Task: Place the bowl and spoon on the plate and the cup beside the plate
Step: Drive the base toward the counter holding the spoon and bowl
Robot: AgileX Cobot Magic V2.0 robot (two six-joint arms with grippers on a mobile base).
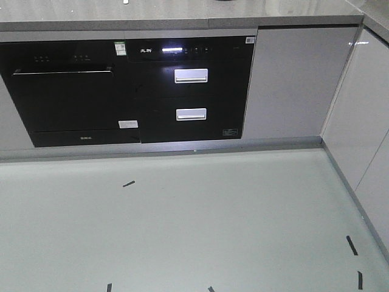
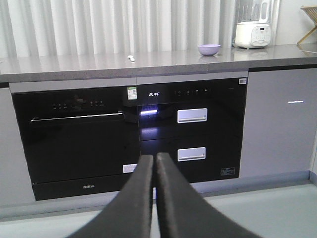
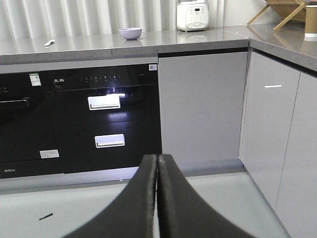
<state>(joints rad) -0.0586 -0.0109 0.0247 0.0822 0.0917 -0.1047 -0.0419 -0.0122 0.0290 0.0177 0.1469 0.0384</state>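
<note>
Both hands hang low in front of the cabinets (image 3: pixel 198 104), well apart from everything. The left hand (image 2: pixel 154 158) and the right hand (image 3: pixel 157 157) each show two dark fingers pressed together, holding nothing. The lavender bowl (image 2: pixel 209 49) sits upright on the grey counter (image 2: pixel 74 67) near a white rice cooker (image 2: pixel 252 33), and the pale spoon (image 2: pixel 131 58) lies well apart from it on the same counter. The brown paper cup (image 3: pixel 311 22) stands on the side counter (image 3: pixel 282 47) by a wooden rack (image 3: pixel 277 12). No plate is in view. The bowl looks light, rigid and slick, so a pinch on its rim seems best. The spoon is slight and flat, probably fiddly to lift, and the cup would likely crush under a hard squeeze.
</note>
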